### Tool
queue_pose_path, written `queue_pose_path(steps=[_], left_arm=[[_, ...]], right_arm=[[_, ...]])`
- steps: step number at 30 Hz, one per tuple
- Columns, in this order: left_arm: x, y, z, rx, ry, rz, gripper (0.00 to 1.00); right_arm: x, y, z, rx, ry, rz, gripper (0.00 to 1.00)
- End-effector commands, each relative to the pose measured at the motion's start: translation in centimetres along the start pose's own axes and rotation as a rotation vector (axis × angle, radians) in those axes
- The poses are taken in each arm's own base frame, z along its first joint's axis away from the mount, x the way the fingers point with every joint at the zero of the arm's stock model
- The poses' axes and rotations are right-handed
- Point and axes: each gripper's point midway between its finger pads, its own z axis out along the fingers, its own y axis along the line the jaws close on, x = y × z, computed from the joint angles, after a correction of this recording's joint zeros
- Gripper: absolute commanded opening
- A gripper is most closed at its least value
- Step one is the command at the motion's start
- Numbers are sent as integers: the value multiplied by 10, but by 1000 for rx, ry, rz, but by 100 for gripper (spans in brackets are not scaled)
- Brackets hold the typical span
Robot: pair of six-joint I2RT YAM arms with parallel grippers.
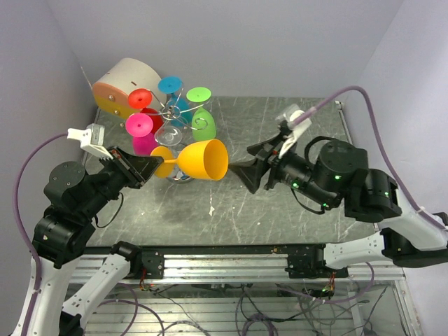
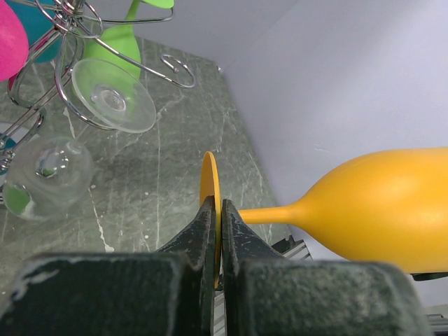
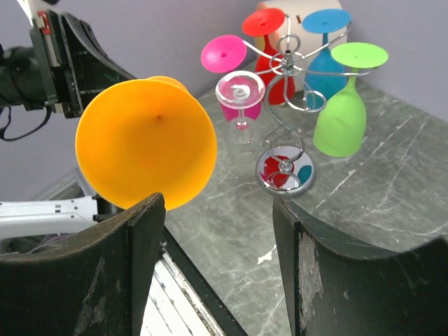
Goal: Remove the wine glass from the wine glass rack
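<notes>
Lying horizontal, wine glass (image 1: 206, 161), mouth toward right

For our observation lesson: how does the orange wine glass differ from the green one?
The orange wine glass lies sideways; the green wine glass hangs bowl-down. The orange is pinched by its foot in the left gripper; the green hooks on the wine glass rack. Both are opaque and stemmed.
</notes>
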Motion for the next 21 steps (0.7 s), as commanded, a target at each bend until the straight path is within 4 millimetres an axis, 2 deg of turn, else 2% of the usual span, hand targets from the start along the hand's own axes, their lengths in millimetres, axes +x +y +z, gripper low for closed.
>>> queue_pose_path(steps=[1,7,12,14,16,17,18,19,20,21], left_arm=[[-6,-11,-6,43,-15,31,7],[-8,-19,-11,74,-25,36,7],[-10,-27,-19,117,-42,45,7],[-11,-30,-22,131,-51,49,7],[-11,-32,-25,139,-56,51,7],[-12,-31,-25,137,-60,53,7],[-13,-30,-25,129,-61,53,7],[-13,-29,-26,118,-62,54,7],[-13,-27,-26,108,-63,54,7],[-14,-24,-26,92,-67,54,8]], right_arm=[[-18,9,3,-32,-37,-5,62],[-16,11,20,-5,-11,-26,62],[-12,3,35,2,11,-30,60],[-8,-3,45,-8,28,-21,56],[-7,-12,53,-35,36,-3,46],[-7,-17,57,-47,38,4,37],[-9,-24,59,-47,36,12,18],[-13,-27,60,-51,28,18,7],[-16,-29,59,-52,19,21,0],[-21,-31,58,-50,3,24,0]])
